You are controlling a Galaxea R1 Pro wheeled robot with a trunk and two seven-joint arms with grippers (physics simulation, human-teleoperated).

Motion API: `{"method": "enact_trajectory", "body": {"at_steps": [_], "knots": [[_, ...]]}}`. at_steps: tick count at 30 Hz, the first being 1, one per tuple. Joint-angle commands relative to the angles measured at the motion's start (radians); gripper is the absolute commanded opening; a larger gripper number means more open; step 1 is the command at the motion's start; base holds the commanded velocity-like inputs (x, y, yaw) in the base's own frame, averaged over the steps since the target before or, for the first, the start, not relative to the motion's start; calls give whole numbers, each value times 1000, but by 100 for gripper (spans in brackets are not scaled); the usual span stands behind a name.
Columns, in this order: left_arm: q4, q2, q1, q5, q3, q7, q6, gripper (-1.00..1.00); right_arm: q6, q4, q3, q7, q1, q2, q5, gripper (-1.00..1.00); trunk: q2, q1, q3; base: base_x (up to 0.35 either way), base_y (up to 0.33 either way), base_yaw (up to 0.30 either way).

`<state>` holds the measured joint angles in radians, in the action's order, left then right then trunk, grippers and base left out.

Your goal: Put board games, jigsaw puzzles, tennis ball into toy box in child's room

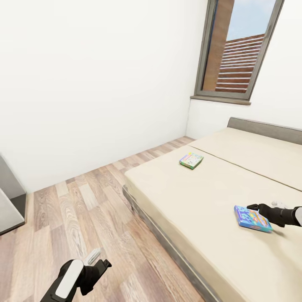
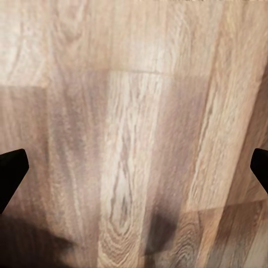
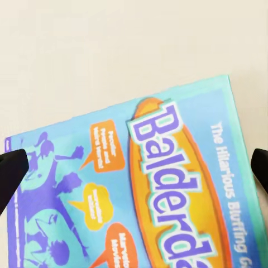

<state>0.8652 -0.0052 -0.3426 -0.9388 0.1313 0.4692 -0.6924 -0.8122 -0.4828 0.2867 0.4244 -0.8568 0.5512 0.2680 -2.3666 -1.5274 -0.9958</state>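
The right gripper (image 1: 254,207), jaws spread wide, hovers over the blue Balderdash box (image 1: 252,218) on the bed (image 1: 201,209), poised to grasp; the left gripper (image 1: 102,263), released, hangs over the floor.

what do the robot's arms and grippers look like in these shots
Both arms are black with white shell panels. The left arm carries a rounded white cover on its forearm and ends in a black left gripper with black fingers. The right gripper is black, on a black wrist behind which a white segment shows. In the wrist views the fingertips are plain matte black.
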Motion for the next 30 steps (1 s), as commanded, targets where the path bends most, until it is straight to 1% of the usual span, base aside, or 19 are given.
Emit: {"method": "enact_trajectory", "body": {"at_steps": [1, 4, 7, 8, 10, 11, 17, 26, 30], "knots": [[1, 0, 0, -11, 2, 8, -3, 100, -6, 0, 3, 5, -1, 0, -3, 100, 0, 0, -1, 0, 0, 30], [2, -2, 1, -11, 1, 8, -2, 100, -9, 0, -6, 5, -1, 0, -2, 100, 0, 0, -1, 0, 0, 19], [3, -5, 3, -9, 0, 9, -3, 100, -11, -2, -33, 7, 0, 0, -1, 100, 0, 0, -1, 0, 0, 7], [3, -6, 4, -7, 0, 10, -3, 100, -12, -7, -46, 12, 0, 0, -1, 100, 0, 0, -1, 0, 0, 3], [3, -7, 4, -6, 0, 11, -3, 100, -12, -17, -55, 26, 0, 0, -1, 100, 0, 0, -1, 0, 0, 2], [3, -7, 5, -4, 0, 11, -3, 100, -12, -30, -60, 48, 1, 0, -1, 100, 0, 0, -1, 0, 0, 1], [3, -7, 5, -2, 0, 11, -2, 100, -12, -67, -68, 90, 17, 0, -2, 100, 0, 0, -1, 0, 0, 0], [3, -6, 6, -2, 1, 11, -2, 100, -16, -156, -72, 108, 62, 0, -1, 100, 0, 0, -1, 0, 0, 0], [3, -6, 6, -2, 1, 11, -2, 100, -17, -181, -74, 110, 76, -1, -1, 100, 0, 0, -1, 0, 0, 0]]}}
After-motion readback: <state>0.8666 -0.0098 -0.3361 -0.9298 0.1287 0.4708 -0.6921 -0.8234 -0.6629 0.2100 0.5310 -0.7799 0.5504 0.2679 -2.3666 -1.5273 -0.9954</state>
